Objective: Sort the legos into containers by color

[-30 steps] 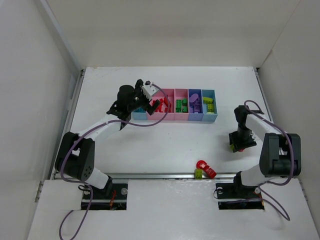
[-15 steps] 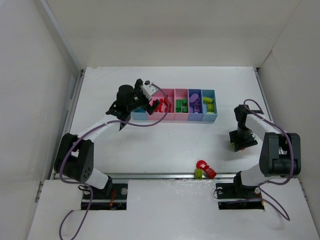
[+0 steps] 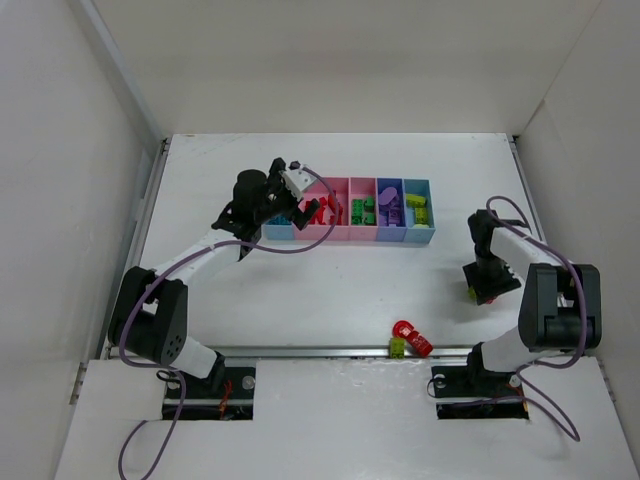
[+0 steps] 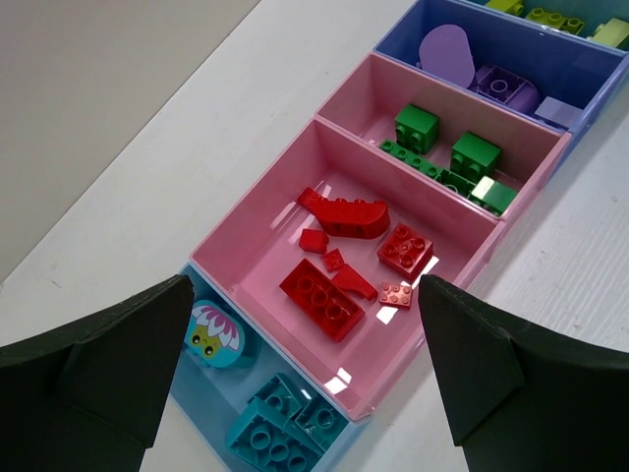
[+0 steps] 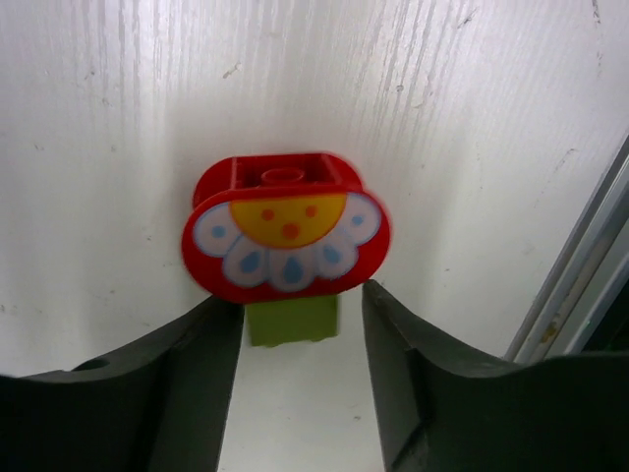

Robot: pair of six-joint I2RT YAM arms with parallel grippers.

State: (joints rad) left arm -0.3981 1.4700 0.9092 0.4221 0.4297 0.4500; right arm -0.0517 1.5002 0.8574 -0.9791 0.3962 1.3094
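Note:
The containers (image 3: 345, 238) stand in a row at the back middle. In the left wrist view, the containers (image 4: 257, 212) hold teal legos (image 4: 280, 433), red legos (image 4: 322, 298), green legos (image 4: 418, 126) and purple legos (image 4: 499, 84), one colour per bin. My left gripper (image 3: 287, 207) hovers open and empty above the row's left end; it shows in its wrist view (image 4: 305, 379). My right gripper (image 3: 486, 286) is low on the table at the right. In its wrist view it (image 5: 300, 329) is open and straddles a yellow-green brick (image 5: 293, 322) with a red flower piece (image 5: 285, 241) on it.
A second red and yellow-green cluster (image 3: 406, 338) lies by the table's front edge, beside the metal rail (image 3: 300, 351). White walls close in the table on the left, back and right. The rail also shows at the right of the right wrist view (image 5: 580, 265).
My right gripper has shifted slightly to the right over the cluster, which now hides its red part in the top view. The left arm has not moved.

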